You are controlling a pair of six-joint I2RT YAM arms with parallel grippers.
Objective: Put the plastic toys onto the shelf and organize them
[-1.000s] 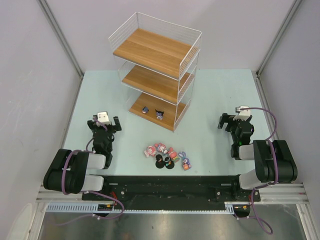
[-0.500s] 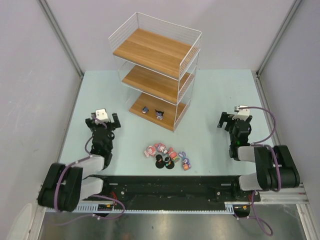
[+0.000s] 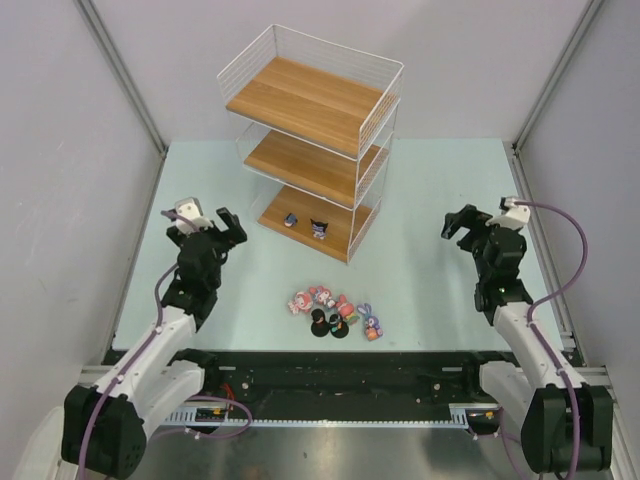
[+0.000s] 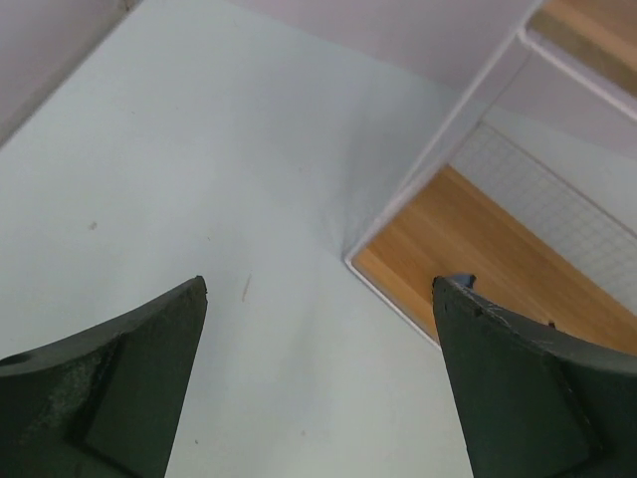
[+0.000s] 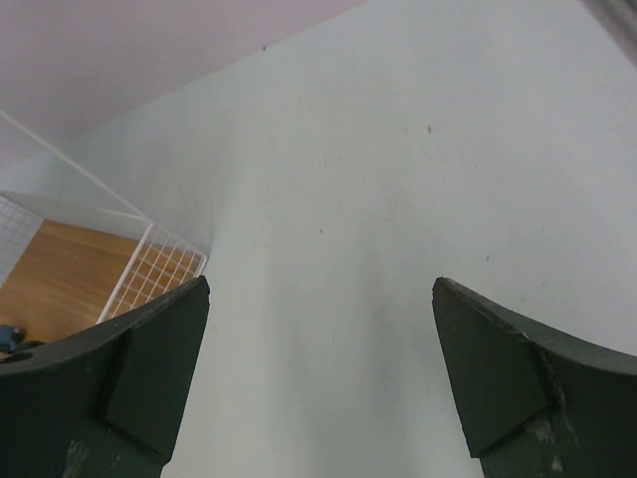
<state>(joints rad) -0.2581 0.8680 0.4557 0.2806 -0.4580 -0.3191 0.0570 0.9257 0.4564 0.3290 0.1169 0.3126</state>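
The shelf (image 3: 305, 100), white wire with three brown boards, stands at the back centre. Two small toys (image 3: 319, 228) sit on its bottom board. A cluster of plastic toys (image 3: 335, 312) lies on the table near the front: pink-and-white ones (image 3: 300, 303), dark-haired ones on black bases (image 3: 318, 322) and a purple-blue bunny (image 3: 372, 322). My left gripper (image 3: 203, 230) (image 4: 318, 284) hangs open and empty left of the shelf, whose bottom board (image 4: 478, 249) shows ahead. My right gripper (image 3: 470, 225) (image 5: 320, 282) is open and empty, right of the shelf corner (image 5: 90, 264).
Pale green tabletop (image 3: 430, 190) is ringed by grey walls with metal corner posts (image 3: 120, 75). A black rail (image 3: 330, 375) with the arm bases runs along the near edge, close in front of the toy cluster.
Both arms have stretched out from their folded poses. The left gripper has moved up, the right gripper too. Both stay open; the toys have not moved.
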